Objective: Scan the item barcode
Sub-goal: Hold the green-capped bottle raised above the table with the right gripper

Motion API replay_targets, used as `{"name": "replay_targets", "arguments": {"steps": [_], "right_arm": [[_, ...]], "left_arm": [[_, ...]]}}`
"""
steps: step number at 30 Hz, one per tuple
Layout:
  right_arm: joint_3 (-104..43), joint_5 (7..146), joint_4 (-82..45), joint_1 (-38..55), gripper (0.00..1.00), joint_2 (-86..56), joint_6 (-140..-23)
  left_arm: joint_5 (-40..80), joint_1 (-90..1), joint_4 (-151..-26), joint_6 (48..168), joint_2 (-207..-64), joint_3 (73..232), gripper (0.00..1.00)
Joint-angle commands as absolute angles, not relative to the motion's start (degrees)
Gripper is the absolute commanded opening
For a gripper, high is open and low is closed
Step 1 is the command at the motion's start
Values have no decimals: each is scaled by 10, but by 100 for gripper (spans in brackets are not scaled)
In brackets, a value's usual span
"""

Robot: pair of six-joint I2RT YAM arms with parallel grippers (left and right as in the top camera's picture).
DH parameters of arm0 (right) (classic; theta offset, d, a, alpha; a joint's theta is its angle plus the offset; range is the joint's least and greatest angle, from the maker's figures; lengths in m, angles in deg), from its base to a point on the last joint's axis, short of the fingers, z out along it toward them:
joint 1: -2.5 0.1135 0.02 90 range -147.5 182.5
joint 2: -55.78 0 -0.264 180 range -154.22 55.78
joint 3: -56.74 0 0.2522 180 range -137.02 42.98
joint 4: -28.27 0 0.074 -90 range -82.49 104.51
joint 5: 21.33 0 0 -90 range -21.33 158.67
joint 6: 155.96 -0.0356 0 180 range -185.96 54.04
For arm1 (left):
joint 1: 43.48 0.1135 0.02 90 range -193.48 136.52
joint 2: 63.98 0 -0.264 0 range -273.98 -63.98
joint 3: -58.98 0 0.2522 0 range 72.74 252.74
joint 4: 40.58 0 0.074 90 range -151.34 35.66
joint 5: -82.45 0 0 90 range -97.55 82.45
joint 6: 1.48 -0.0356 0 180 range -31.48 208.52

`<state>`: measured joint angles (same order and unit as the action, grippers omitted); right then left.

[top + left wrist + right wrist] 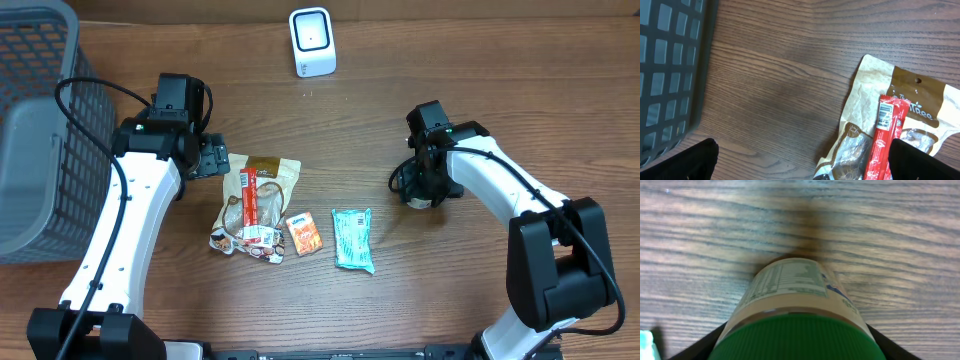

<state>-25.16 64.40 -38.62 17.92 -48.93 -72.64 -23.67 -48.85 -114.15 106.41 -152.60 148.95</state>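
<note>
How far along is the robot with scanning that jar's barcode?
Early, it seems. Done: the right claw has the green-lidded jar between its fingers, though a firm grip isn't clear. In hand: the jar is down at the table, away from the white scanner. Left: lifting it and showing its barcode there. The left claw hangs open beside the brown pouch.

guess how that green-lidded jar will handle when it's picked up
Probably rigid: the jar looks like hard plastic or glass. Its round body would likely roll if tipped over. The glossy label may be slippery.
</note>
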Motion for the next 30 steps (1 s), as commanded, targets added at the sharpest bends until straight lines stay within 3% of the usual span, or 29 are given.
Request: {"name": "replay_targets", "arguments": {"steps": [1, 6, 18, 24, 30], "right_arm": [[-262, 646, -383, 178, 78, -494, -732], [-260, 645, -384, 178, 78, -494, -808], [-256, 645, -374, 178, 76, -494, -810], [-256, 645, -375, 178, 69, -498, -810], [-256, 645, -374, 178, 69, -499, -810]], "left_arm": [[-242, -488, -1140, 1063, -1528, 1490, 100], [-242, -487, -1140, 1063, -1528, 1490, 100], [-242, -488, -1140, 1063, -1528, 1490, 100], [-242, -488, -1140, 1063, -1528, 1490, 100], [-242, -488, -1140, 1063, -1528, 1490, 100]]}}
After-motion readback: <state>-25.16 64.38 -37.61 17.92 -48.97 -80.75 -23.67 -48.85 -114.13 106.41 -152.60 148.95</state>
